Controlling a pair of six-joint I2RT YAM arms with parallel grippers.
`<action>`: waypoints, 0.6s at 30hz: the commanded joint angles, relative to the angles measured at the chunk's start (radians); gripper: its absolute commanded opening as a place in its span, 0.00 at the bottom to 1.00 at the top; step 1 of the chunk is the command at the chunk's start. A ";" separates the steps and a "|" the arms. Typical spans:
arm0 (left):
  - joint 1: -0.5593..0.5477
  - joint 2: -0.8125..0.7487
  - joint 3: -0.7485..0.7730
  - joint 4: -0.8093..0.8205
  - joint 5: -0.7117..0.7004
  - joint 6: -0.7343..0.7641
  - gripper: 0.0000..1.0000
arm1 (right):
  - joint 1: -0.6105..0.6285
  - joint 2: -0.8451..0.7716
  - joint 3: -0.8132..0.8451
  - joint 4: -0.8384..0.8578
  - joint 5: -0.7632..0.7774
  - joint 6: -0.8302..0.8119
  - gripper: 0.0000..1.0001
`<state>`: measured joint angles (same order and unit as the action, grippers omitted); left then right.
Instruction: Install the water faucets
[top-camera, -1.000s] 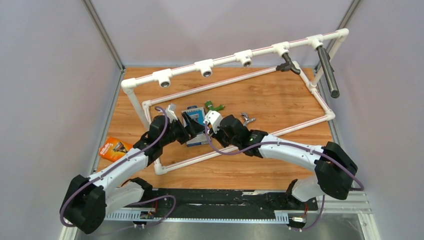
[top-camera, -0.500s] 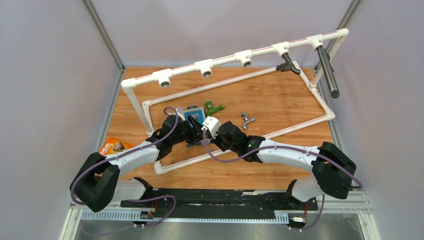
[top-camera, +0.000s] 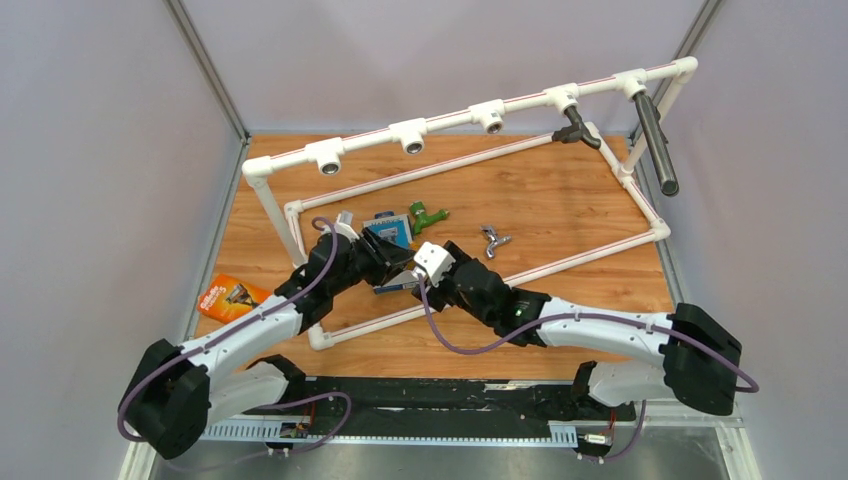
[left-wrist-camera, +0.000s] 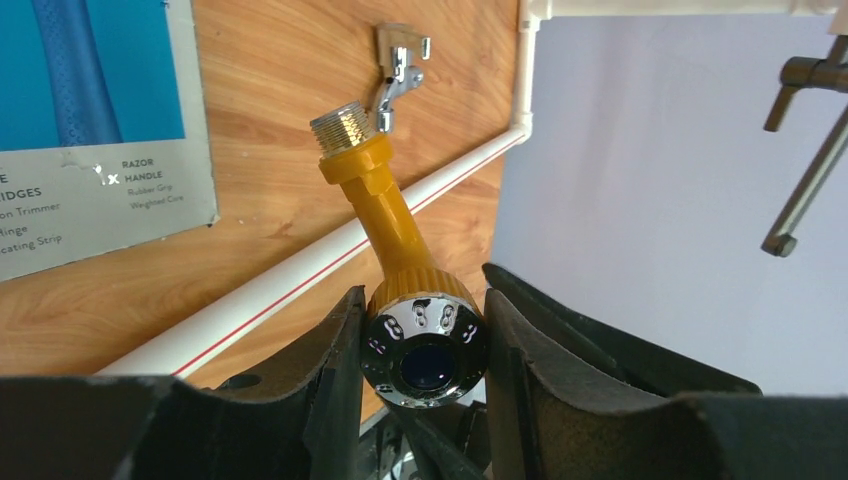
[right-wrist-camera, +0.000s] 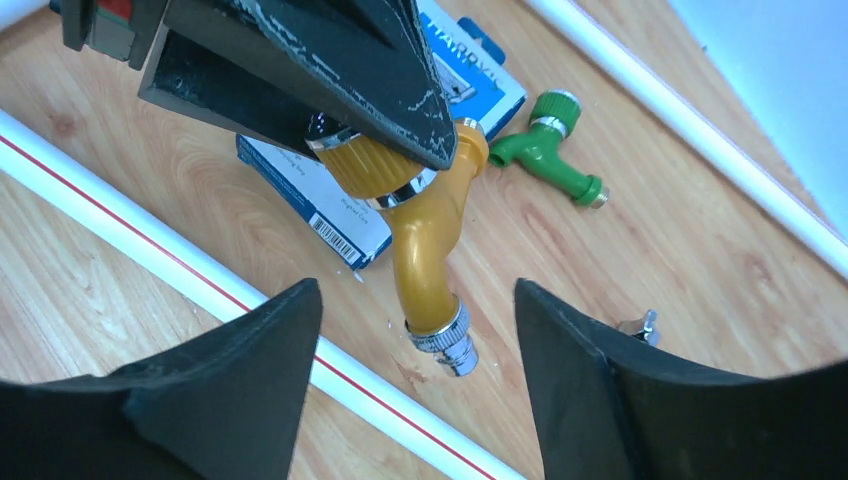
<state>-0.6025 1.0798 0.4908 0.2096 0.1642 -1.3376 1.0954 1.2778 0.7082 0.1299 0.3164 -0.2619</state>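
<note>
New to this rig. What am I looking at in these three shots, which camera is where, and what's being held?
Two robot arms, left and right, are bolted at the near edge of a wooden table. The wide picture looks down from above and behind them. The other two come from a camera on each wrist, so each shows its own black fingers at the bottom. The left hand is shut on a yellow-orange tap with a threaded end. The right hand is open, its fingers framing that tap's lower end in its own view; no contact shows. On the table lie a green tap, a chrome tap, a blue razor pack and an orange pack. A white pipe frame with open sockets stands behind, a dark bar attached at its right end.
</note>
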 joint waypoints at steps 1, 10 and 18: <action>-0.006 -0.069 -0.003 -0.004 -0.015 -0.040 0.00 | 0.040 -0.037 -0.024 0.115 0.098 -0.082 0.79; -0.008 -0.152 0.012 -0.065 -0.009 -0.018 0.00 | 0.100 0.052 0.002 0.204 0.239 -0.215 0.79; -0.017 -0.213 0.006 -0.093 -0.002 -0.017 0.00 | 0.106 0.110 0.011 0.298 0.263 -0.301 0.72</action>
<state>-0.6106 0.9062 0.4904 0.1253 0.1555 -1.3476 1.1965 1.3815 0.6872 0.3202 0.5354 -0.5011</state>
